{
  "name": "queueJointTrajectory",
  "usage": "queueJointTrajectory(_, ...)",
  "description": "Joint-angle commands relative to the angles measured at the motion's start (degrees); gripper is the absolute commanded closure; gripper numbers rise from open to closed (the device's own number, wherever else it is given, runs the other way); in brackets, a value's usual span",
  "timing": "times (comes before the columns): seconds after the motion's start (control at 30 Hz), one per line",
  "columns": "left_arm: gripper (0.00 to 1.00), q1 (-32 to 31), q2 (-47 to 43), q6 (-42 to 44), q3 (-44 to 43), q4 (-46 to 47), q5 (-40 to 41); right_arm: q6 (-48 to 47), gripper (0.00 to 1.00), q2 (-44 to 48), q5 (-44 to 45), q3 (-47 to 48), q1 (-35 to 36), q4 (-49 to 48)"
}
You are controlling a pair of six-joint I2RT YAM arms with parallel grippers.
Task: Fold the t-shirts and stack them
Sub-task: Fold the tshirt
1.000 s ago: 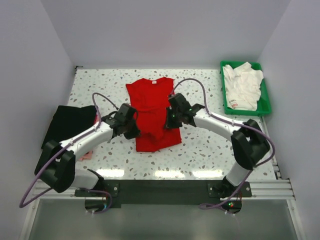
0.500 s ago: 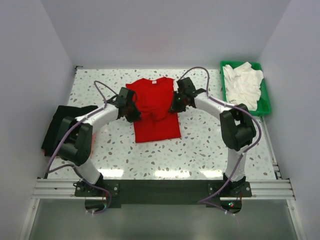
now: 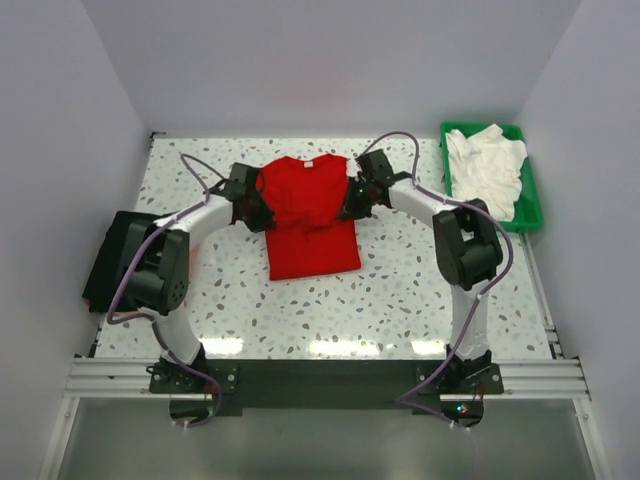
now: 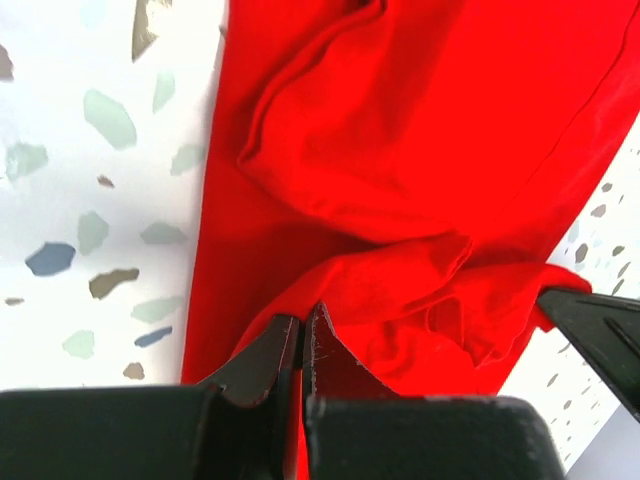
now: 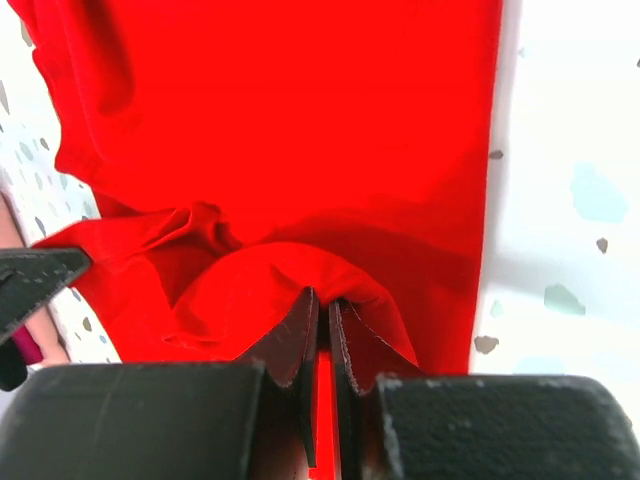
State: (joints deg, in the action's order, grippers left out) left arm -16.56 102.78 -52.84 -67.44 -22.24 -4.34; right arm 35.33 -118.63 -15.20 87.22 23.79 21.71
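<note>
- Left arm stretched far out, elbow low. The left gripper [image 3: 245,195] is at the left edge of the red t-shirt [image 3: 305,200], about chest height.
- Right arm mirrors it, and the right gripper [image 3: 362,192] is at the shirt's right edge.
- Both jaws nearly closed, each pinching a fold of red cloth; wrist views show fabric bunched at the fingertips.
- Red t-shirt lies mid-table, collar far, with a raised crease running between the two grippers.
- A second ago both grippers were nearer, around the shirt's lower half. They have since moved far and the arms have straightened.
- Shirt's near edge now sits farther from the bases.
- Black t-shirt [image 3: 108,262] at the table's [image 3: 400,290] left edge.
- White t-shirts [image 3: 485,170] heaped in the green tray [image 3: 533,200], far right.
</note>
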Motion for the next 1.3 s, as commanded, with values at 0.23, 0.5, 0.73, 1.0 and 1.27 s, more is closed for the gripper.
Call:
queueJointTrajectory(0.23,0.93,3.0,2.2,4.1,-4.5,3.0,-3.6,0.3,0.88,-1.3,-2.3,4.3,-2.9,-2.0)
queueJointTrajectory(0.5,0.49,5.7,0.0,5.6,-4.6,3.2,-4.2,-0.6,0.52,0.3,-2.3,5.0,-4.5,-1.9)
queueJointTrajectory(0.73,0.43,4.6,-6.6,5.1,0.0,2.7,-2.0,-2.9,0.5,8.8,3.5,-1.7,-3.3,-2.9)
queueJointTrajectory(1.0,0.82,-3.3,-5.1,2.3,0.9,2.6,1.1,-6.8,0.57,5.8,9.0,0.9,4.7,-1.2)
queueJointTrajectory(1.27,1.0,-3.3,6.2,3.3,-8.0,1.9,0.7,-7.7,0.61,-3.1,5.5,10.5,5.6,-0.7)
